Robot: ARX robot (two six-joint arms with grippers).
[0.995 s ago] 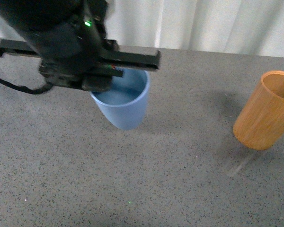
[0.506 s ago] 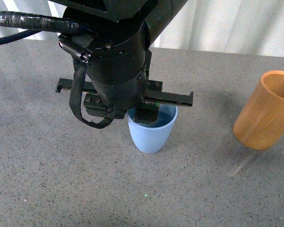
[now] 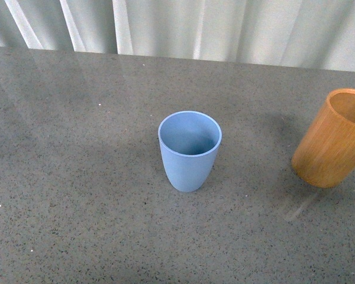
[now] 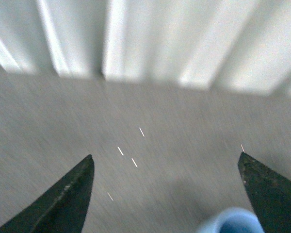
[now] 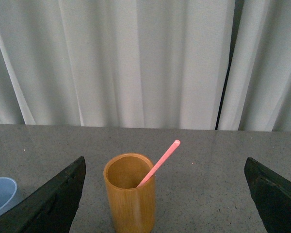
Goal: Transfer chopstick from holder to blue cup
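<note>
The blue cup [image 3: 189, 151] stands upright and empty in the middle of the grey table; its rim also shows in the left wrist view [image 4: 231, 221] and the right wrist view [image 5: 1, 194]. The holder [image 3: 334, 137] stands at the right edge. In the right wrist view the holder [image 5: 129, 194] holds one pink chopstick [image 5: 159, 162] leaning out of it. My right gripper [image 5: 165, 194] is open, wide apart and short of the holder. My left gripper [image 4: 167, 191] is open and empty, with the blue cup by one finger. Neither arm shows in the front view.
White curtains [image 3: 225, 29] hang behind the table's far edge. The grey speckled table [image 3: 77, 177] spreads to the left and in front of the cup.
The left arm, which was over the blue cup and let go of it, has left the front view. The cup now stands upright, further right than earlier.
</note>
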